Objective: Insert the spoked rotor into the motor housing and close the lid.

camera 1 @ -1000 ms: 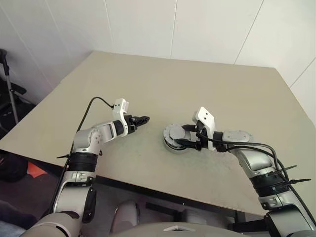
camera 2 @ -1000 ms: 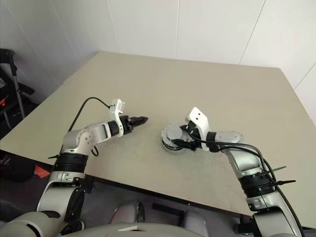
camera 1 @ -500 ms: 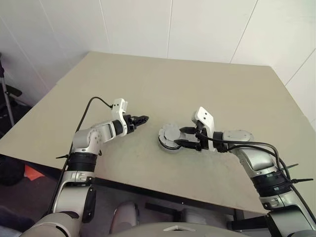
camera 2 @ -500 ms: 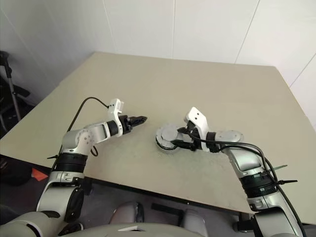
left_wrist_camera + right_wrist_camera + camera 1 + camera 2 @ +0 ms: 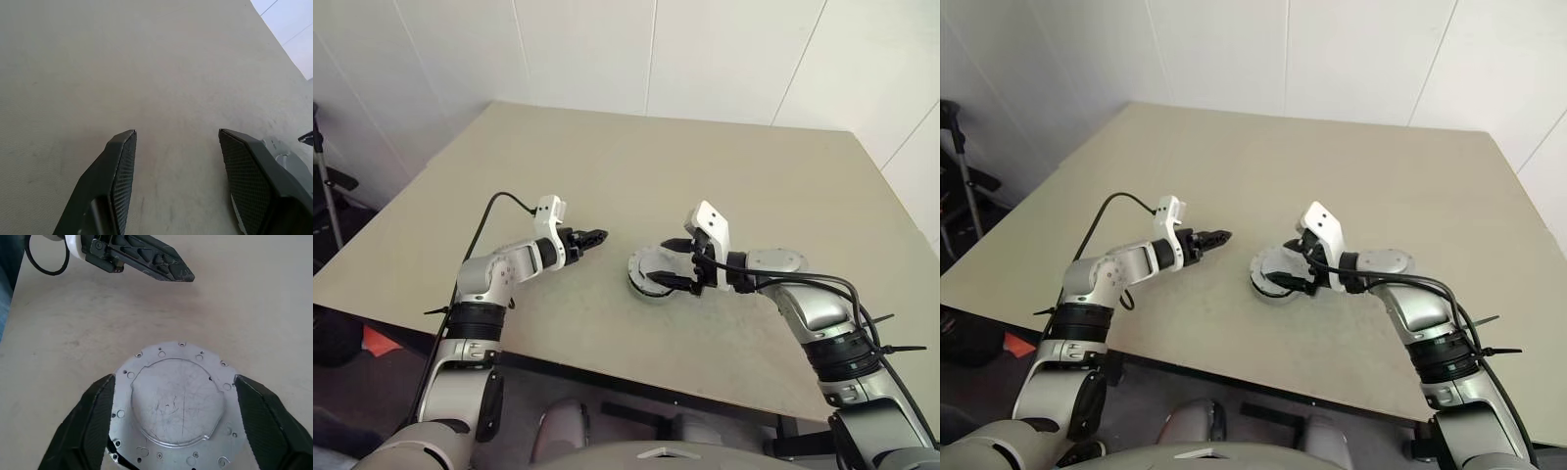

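The lid [image 5: 177, 406] lay flat on the motor housing [image 5: 654, 276], a stiff, smooth metal disc that looked dense and likely slippery, best pressed on its flat top or pinched across the rim. It sat directly under the right gripper [image 5: 173, 396], whose jaws stood wide apart to either side of it without visibly touching. Whether the lid was fully seated could not be told, as the seam was hidden. The right arm reached in low, wrist angled down over the table [image 5: 607, 166]. The left gripper [image 5: 594, 236] hovered just beside, partly open and empty.
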